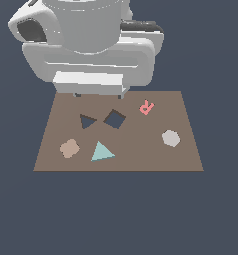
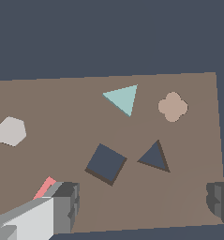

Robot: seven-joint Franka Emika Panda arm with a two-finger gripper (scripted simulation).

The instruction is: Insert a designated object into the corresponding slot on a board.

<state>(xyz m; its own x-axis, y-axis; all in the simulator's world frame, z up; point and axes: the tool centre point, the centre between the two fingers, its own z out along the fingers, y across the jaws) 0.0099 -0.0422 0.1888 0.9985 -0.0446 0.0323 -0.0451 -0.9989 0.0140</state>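
The light-teal triangle piece [image 1: 100, 152] lies flat on the brown board [image 1: 155, 154], near its front edge. The dark triangular slot [image 1: 87, 121] is just behind it, next to a dark diamond-turned square hole [image 1: 114, 118]. My gripper [image 1: 99, 94] hangs over the board's far edge, open and empty, apart from the triangle. In the wrist view the triangle [image 2: 123, 98], the slot [image 2: 155, 157] and the board [image 2: 62, 108] all show, with my gripper [image 2: 144, 206] wide open and one finger [image 2: 66, 206] at each side.
A tan rounded piece [image 1: 69, 148] lies at the exterior view's left of the triangle. A grey hexagon [image 1: 171, 138] and a small pink piece [image 1: 147, 106] lie on the board's right part. The arm's white body [image 1: 90, 45] looms behind the board.
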